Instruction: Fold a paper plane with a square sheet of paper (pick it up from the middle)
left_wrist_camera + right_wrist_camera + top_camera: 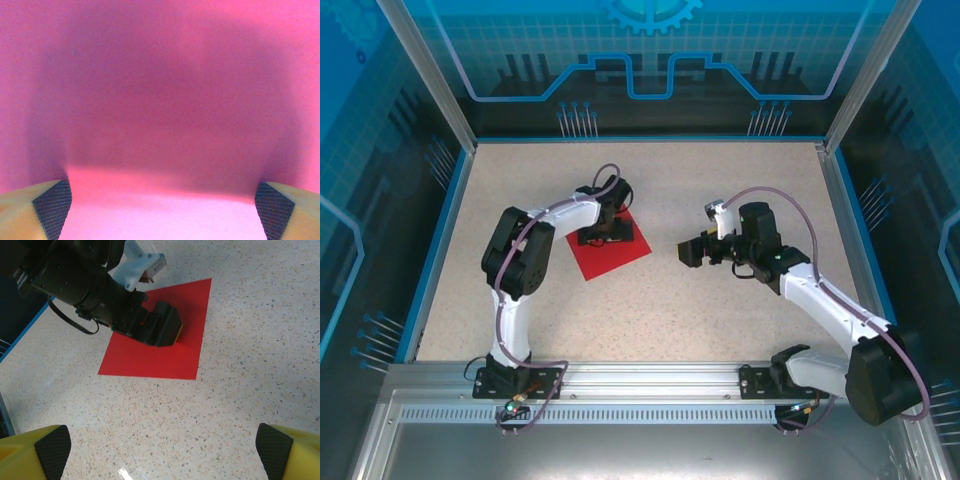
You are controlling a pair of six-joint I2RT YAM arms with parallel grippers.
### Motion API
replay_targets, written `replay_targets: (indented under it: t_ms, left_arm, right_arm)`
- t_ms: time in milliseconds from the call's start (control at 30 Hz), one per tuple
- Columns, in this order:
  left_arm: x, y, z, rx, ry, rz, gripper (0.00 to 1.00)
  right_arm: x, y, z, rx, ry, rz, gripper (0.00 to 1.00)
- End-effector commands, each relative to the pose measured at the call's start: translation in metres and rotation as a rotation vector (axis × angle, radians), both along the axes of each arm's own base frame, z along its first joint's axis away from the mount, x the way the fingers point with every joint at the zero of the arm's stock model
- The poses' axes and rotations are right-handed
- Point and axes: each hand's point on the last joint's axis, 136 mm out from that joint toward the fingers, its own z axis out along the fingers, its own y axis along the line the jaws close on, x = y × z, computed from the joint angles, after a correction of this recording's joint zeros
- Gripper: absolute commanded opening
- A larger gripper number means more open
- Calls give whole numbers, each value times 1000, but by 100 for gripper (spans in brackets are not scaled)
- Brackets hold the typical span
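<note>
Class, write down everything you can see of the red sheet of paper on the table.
The square sheet of paper is thin, plain and bright red, with straight edges and no crease visible. It lies flat on the speckled table, turned like a diamond in the top view. The left gripper, jaws open, stands tip-down over its middle and seems to touch it. The open right gripper is apart, to its right.

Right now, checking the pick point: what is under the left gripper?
The square sheet of paper lies flat on the table beneath the left gripper, jaws open near its middle. The gripper covers that patch from above; contact cannot be told.
</note>
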Motion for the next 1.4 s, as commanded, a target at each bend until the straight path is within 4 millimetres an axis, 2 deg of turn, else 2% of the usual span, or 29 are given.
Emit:
replay_targets:
  t_ms: [0, 133, 233, 500, 633, 733, 867, 967, 1100, 1267, 1367]
  left_arm:
    - [-50, -24, -22, -35, 140, -75, 99]
    - [-72, -51, -26, -51, 163, -164, 99]
    - [-81, -72, -24, -56, 161, -220, 99]
    - [-88, -133, -17, -118, 145, -271, 99]
    - [-88, -164, -5, -148, 110, -371, 99]
    - [-87, -175, 0, -158, 114, -415, 99]
    - [-82, -170, 13, -140, 96, -413, 99]
    - [-75, -156, 34, -131, 59, -386, 99]
    - [-70, -125, 60, -130, 18, -342, 99]
    - [-80, -92, 87, -176, -27, -314, 99]
    - [-91, -85, 96, -243, -35, -326, 99]
  right_arm:
    - [-3, 0, 13, -5, -27, 4, 99]
    - [-9, -2, 17, -4, -27, 9, 99]
    - [-16, -5, 11, -18, 7, 11, 99]
    - [-45, -20, -4, -60, 114, -16, 99]
    - [-58, -24, -8, -53, 150, -28, 99]
    - [-68, -26, -12, -40, 178, -34, 99]
    - [-75, -30, -13, -37, 200, -54, 99]
    - [-76, -27, -15, -27, 247, -75, 99]
    - [-75, -20, -19, -52, 298, -105, 99]
    - [-72, -10, -26, -127, 339, -143, 99]
    - [-67, -9, -33, -185, 364, -198, 99]
